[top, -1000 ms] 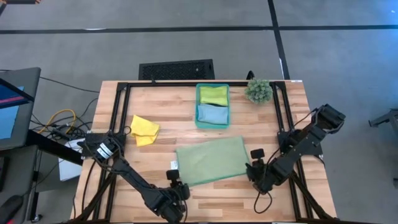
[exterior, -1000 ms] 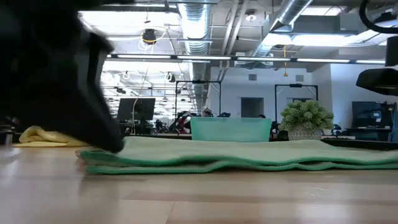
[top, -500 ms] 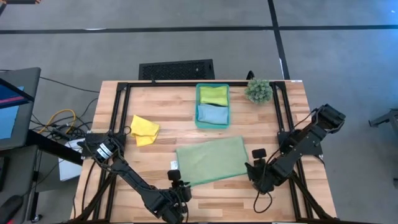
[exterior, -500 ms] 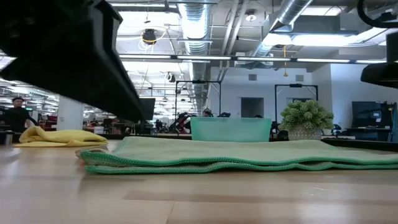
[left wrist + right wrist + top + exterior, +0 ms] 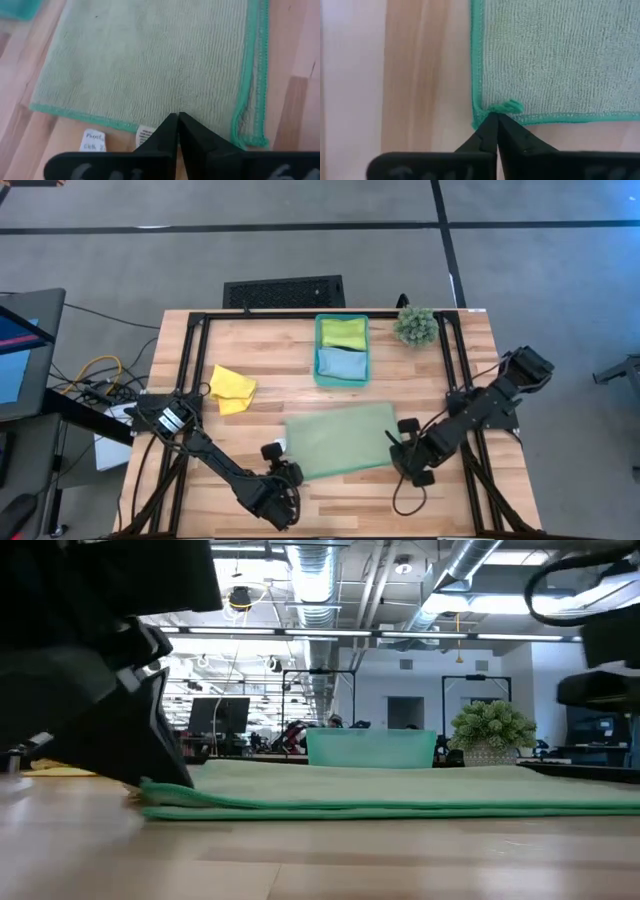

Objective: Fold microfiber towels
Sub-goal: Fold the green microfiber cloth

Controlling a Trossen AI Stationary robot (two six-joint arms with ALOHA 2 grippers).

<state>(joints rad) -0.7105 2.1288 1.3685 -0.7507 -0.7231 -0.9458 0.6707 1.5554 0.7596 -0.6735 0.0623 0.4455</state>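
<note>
A pale green towel (image 5: pixel 340 440), folded double, lies flat on the middle of the table; it also shows in the low view (image 5: pixel 400 790). My left gripper (image 5: pixel 283 475) is shut at its left edge, beside two white tags (image 5: pixel 95 140). My right gripper (image 5: pixel 400 452) is shut at its near right corner. A crumpled yellow towel (image 5: pixel 232 388) lies at the left. A lime green towel (image 5: pixel 343 332) and a light blue towel (image 5: pixel 341 364) lie folded in the teal bin (image 5: pixel 318 350). My left gripper's shut fingers (image 5: pixel 165 135) lie over the towel's left hem (image 5: pixel 120 124), close to its near left corner, coming low from the table's left. The fingers hide the place of contact. The towel lies flat on the table. My right gripper pinches the towel's near right corner (image 5: pixel 506 106) at its fingertips, coming low from the table's right. A small bunch of green hem stands up just ahead of the tips. The rest of the towel lies flat on the table.
The teal bin stands at the far middle, and a small spiky plant (image 5: pixel 415 325) stands at the far right. Black frame rails (image 5: pixel 190 370) run along the table's left, right and far sides. Bare wood lies near the front edge.
My left gripper has come down and toward the towel's left edge. My right gripper has closed on the towel's near right corner. The towel's wavy near edge now lies flatter.
</note>
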